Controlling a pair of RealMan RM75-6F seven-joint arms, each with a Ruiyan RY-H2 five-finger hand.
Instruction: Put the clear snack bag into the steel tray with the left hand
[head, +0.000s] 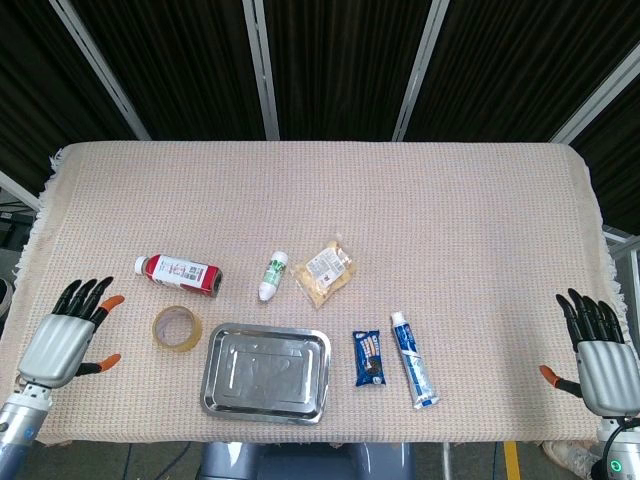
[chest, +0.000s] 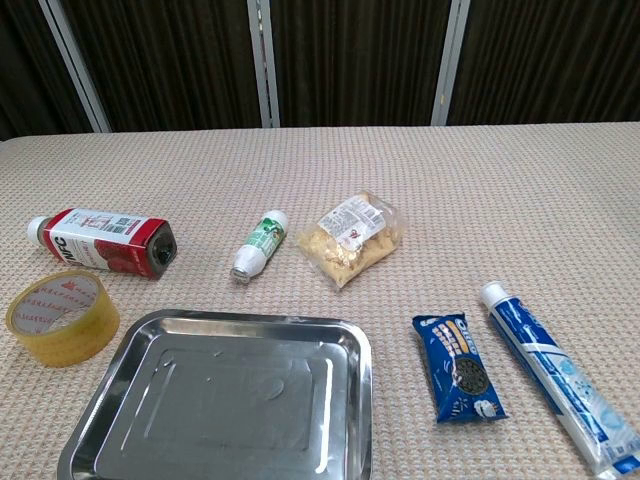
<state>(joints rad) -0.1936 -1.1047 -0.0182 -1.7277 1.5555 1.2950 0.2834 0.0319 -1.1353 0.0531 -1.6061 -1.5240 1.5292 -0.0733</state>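
- My left hand (head: 62, 342) hovers at the near left edge of the beige woven surface (head: 450, 230), fingers (head: 85, 296) spread and holding nothing (only the head view shows it).
- My right hand (head: 600, 362) sits at the near right edge, fingers likewise spread and empty.
- The rectangular steel tray (chest: 140, 350) lies empty at the near middle.
- Just left of it I see a roll of clear yellowish tape (chest: 62, 317); to its right, a blue cookie packet (chest: 459, 368) and a white-and-blue toothpaste tube (chest: 556, 374).
- Farther back lies the clear snack bag of yellow pieces (chest: 350, 238), apart from the tray, beyond its far right corner.
- Beside the bag lies a small white-and-green bottle (chest: 259, 244), then a red-labelled drink bottle (chest: 103, 242) on its side.
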